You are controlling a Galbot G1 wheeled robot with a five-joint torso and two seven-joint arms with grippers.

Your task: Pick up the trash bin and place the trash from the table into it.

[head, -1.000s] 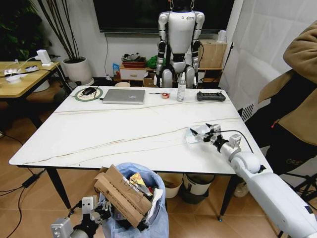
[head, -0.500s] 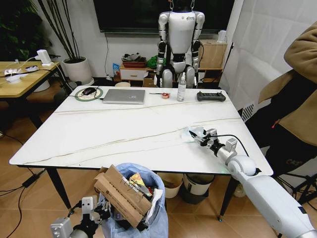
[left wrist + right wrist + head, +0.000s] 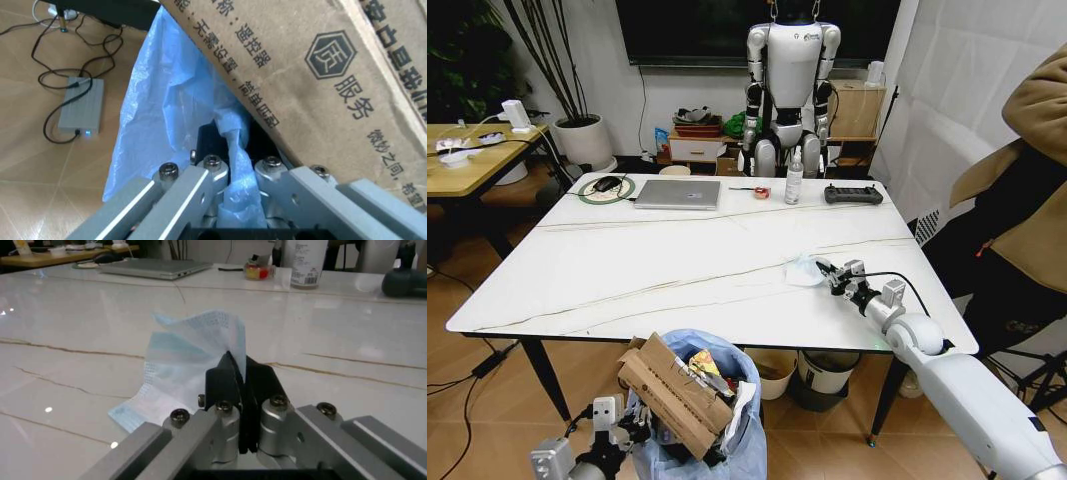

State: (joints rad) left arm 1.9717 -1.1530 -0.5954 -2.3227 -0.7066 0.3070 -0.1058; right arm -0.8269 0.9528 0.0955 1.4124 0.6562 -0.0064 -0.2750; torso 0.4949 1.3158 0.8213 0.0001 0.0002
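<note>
Presently, a pale-blue face mask point(image 3: 190, 360) is held pinched between the closed fingers point(image 3: 230, 385) of the right gripper point(image 3: 835, 276), its lower edge trailing on the counter point(image 3: 677, 260) near the right side. The trash bin point(image 3: 689, 420) (already holding a cardboard piece point(image 3: 672, 392) and wrappers) is kept below the near counter edge, its bag point(image 3: 170, 110) clamped by the left gripper point(image 3: 230, 187). It is judged that the mask should be lifted clear before being carried over the bin mouth.

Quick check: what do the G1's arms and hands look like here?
Right arm: glossy white shell, grey wrist block, thin black cable looping by the wrist. Right hand: black fingers on silver-grey brackets with hex bolts. Left hand: same grey brackets and bolts.
</note>
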